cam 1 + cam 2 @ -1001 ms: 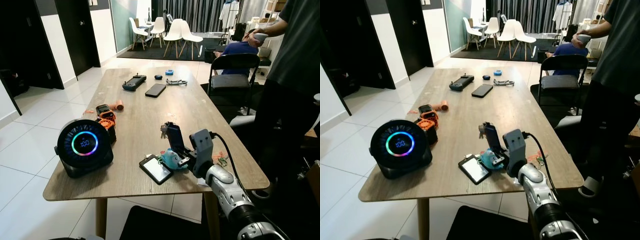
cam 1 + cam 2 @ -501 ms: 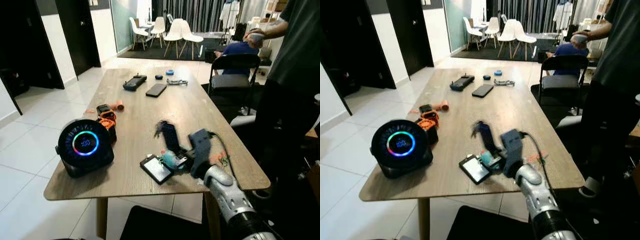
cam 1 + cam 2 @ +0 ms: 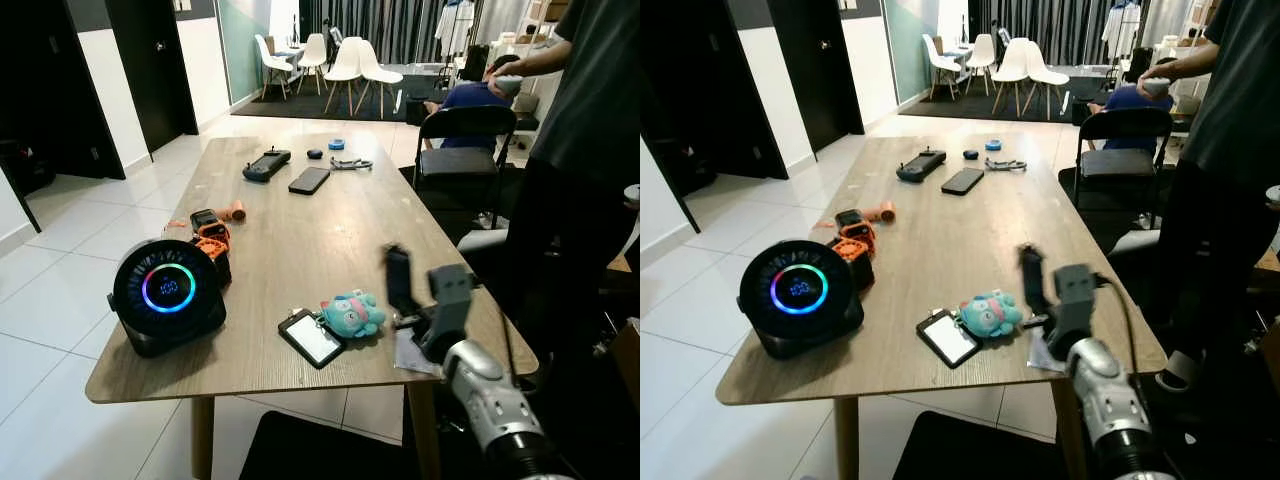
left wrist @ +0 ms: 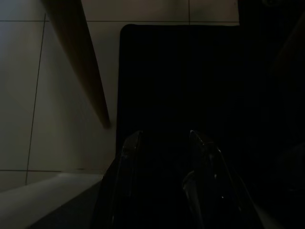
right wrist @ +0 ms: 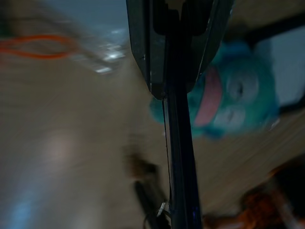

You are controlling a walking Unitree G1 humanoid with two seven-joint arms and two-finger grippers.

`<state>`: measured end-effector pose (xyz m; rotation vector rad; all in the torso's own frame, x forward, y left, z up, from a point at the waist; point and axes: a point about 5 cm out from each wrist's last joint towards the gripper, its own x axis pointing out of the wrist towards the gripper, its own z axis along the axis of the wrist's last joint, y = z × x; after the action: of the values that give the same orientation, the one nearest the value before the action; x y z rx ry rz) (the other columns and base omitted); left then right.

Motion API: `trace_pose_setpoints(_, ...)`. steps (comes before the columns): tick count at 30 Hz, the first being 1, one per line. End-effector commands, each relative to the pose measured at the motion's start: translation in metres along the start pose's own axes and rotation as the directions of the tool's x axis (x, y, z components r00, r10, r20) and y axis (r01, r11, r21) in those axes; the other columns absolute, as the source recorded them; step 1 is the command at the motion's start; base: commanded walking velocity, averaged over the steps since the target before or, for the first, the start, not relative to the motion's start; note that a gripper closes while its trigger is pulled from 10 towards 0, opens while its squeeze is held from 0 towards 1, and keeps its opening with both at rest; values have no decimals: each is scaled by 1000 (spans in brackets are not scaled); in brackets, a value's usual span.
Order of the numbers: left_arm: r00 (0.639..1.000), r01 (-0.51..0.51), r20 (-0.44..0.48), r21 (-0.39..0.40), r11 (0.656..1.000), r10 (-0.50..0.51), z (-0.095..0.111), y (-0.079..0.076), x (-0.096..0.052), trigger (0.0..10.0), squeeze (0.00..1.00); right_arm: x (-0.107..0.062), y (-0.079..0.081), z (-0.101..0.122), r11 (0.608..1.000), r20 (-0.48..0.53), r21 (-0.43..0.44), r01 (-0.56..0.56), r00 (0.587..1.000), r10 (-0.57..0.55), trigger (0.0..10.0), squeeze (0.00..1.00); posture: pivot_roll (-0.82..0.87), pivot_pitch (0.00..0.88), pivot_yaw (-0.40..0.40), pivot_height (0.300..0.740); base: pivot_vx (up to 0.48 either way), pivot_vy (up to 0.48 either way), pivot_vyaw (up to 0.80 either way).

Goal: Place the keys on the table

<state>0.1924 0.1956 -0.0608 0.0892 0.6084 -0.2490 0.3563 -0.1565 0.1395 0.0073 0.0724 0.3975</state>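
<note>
- We can read no brand or lettering; the round speaker (image 3: 167,297) at the lower left of the head views shows small glowing characters inside a coloured ring, too small for us to make out.
- Just above it in the frame we see an orange and black gadget (image 3: 211,232), and toward the upper middle a black controller (image 3: 267,164) and a dark phone (image 3: 310,180), all on the wooden table (image 3: 300,240).
- In the lower middle of the frame, on the table near its front edge, is a teal plush charm with a pink mouth, and touching it on the left a black-framed card holder lying flat. We cannot make out any metal keys.
- The right gripper (image 3: 398,281) stands just right of the plush, apart from it, fingers pointing about level over the table's lower right part. In its wrist view we see the two black fingers (image 5: 183,138) closed on the keys' dark flat holder, the plush blurred behind.
- At the right edge a person (image 3: 585,150) in dark clothes stands beside a black chair (image 3: 466,150).
- In the dark left wrist view, the left gripper (image 4: 162,143) hangs over a black mat and pale tiles, its fingers spread with nothing in them.
</note>
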Motion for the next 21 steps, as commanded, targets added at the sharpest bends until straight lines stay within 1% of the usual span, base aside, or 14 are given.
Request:
trace_pose_setpoints(1,999,1,-34,-8,1000,-1,-8,-3,-2,10000,0,2,11,1,997,-15,-14,-76,997,76,10000,82,25,94,54,740,0,0,0)
trace_pose_setpoints(3,999,-1,-33,-9,1000,0,-6,-3,-1,10000,0,2,24,1,984,-31,-22,-178,984,177,10000,63,25,94,54,740,0,0,0)
trace_pose_setpoints(4,999,-1,-33,-9,1000,0,-6,-3,-1,10000,0,2,24,1,984,-31,-22,-178,984,177,10000,63,25,94,54,740,0,0,0)
trace_pose_setpoints(6,999,-2,-34,-11,1000,2,-6,-2,-1,10000,0,0,35,3,964,-45,-26,-265,964,264,10000,43,25,96,53,740,0,0,0)
trace_pose_setpoints(8,999,-5,-38,-15,1000,5,-7,-1,-2,10000,0,-3,44,9,941,-29,-16,-338,941,338,10000,31,24,97,51,740,0,0,0)
trace_pose_setpoints(10,999,-6,-39,-16,1000,6,-7,0,-2,10000,0,-3,47,11,933,-23,-11,-359,933,358,10000,31,24,97,51,740,0,0,0)
trace_pose_setpoints(12,999,-8,-42,-18,1000,7,-8,2,-4,10000,0,-6,54,14,908,-19,-15,-419,908,419,10000,24,22,98,50,740,0,0,0)
trace_pose_setpoints(13,999,-9,-42,-21,1000,8,-10,4,-6,10000,0,-9,60,14,884,-19,-15,-467,884,467,10000,20,20,98,49,740,0,0,0)
trace_pose_setpoints(14,999,-9,-42,-21,1000,8,-10,4,-6,10000,0,-9,60,14,884,-19,-15,-467,884,467,10000,20,20,98,49,740,0,0,0)
trace_pose_setpoints(15,999,-8,-39,-23,1000,7,-11,5,-7,10000,0,-12,66,14,864,-17,-3,-503,864,503,10000,16,20,97,49,740,0,0,0)
trace_pose_setpoints(16,999,-8,-38,-24,1000,7,-12,5,-8,10000,0,-13,68,14,857,-16,2,-516,856,516,10000,16,19,97,48,740,0,0,0)
trace_pose_setpoints(20,999,-7,-35,-24,1000,6,-12,5,-9,10000,0,-15,72,12,843,-25,10,-538,843,538,10000,16,18,96,48,740,0,0,0)
trace_pose_setpoints(21,1000,-4,-29,-26,1000,3,-12,5,-9,10000,0,-17,75,2,842,-65,39,-538,840,539,10000,4,18,96,46,740,0,0,0)
